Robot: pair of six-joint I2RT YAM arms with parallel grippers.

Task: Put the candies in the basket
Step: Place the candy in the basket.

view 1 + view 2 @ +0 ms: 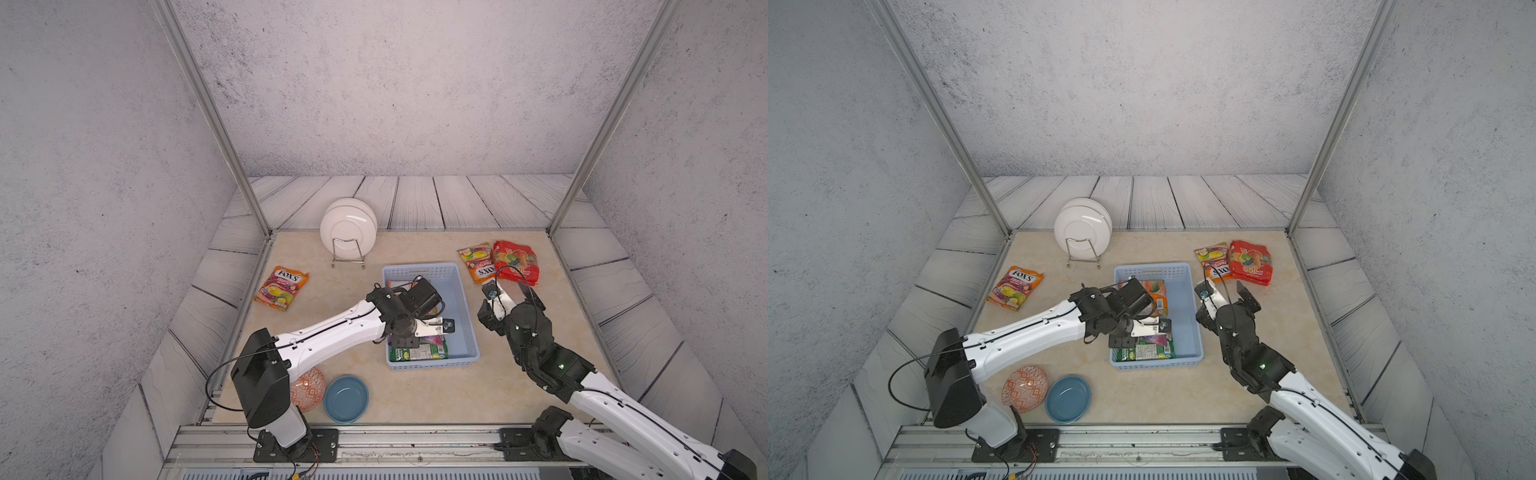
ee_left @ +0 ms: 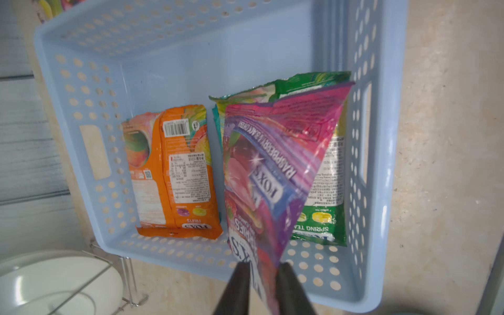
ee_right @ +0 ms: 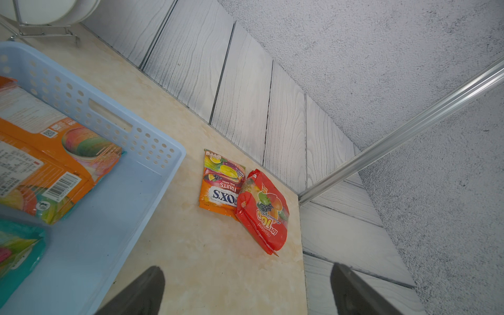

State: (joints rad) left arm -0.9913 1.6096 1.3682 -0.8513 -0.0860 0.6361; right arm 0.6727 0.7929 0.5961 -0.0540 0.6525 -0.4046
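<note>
My left pincer (image 2: 264, 289) points down over the near end of the shallow light blue plastic basket with perforated sides (image 1: 464, 316), which sits at the middle of the beige marbled bench (image 1: 415, 395). A corner of a glossy purple and pink FOX'S raspberry candy bag (image 2: 272, 163) stands between its two dark fingers (image 2: 234, 289), which are a little apart. The bag is blurred there, so I cannot tell whether they press on it. The rest of that bag slopes down into the basket and lies across a green FOX'S spring tea bag (image 2: 327, 191) at the basket's near end. Beside them, also inside, an orange FOX'S fruits bag with its label side up (image 2: 174, 174) lies flat on the basket floor, and the right wrist view shows a teal bag (image 3: 16, 245) in there too. My right pincer (image 3: 245, 291) is spread wide and holds nothing, hovering above bare bench just to the right of the basket. Ahead of it, near the far right corner, a second orange FOX'S bag (image 3: 222, 185) and a larger red fruit-printed bag (image 3: 263, 212) lie touching, the red edge over the orange. A third orange FOX'S bag (image 1: 281, 288) lies well apart at the bench's left edge. White plates in a wire rack (image 1: 348, 226) stand behind the basket. An orange patterned bowl (image 1: 1025, 388) and a round dark blue bowl (image 1: 345, 398) sit near the front left.
</note>
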